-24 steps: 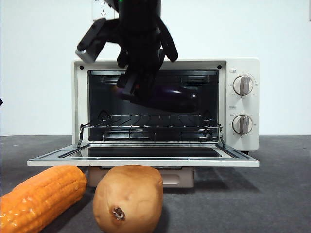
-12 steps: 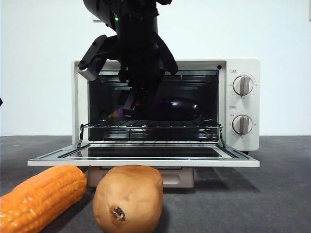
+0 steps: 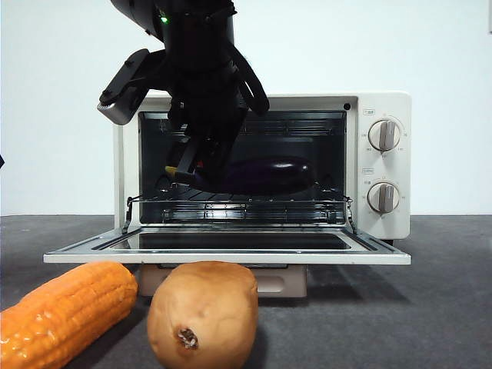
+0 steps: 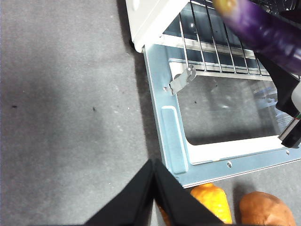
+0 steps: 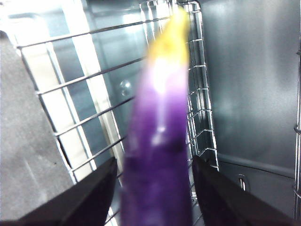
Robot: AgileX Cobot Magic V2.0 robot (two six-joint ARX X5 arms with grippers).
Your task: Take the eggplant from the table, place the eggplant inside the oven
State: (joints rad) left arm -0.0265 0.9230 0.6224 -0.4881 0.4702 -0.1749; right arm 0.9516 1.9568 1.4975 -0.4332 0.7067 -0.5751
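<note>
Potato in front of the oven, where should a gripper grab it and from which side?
Probably grip the potato across its rounded middle, coming straight down from above: the open oven door stands just behind it at about its top, and the corn cob lies close on one side, so room there is tight. The right gripper is busy at the eggplant inside the oven.

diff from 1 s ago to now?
The right gripper lowered the eggplant from mid-cavity onto the oven rack; its jaws sit on either side of it, grip unclear. Left gripper waits shut outside by the open door. Corn, potato and door unchanged.
</note>
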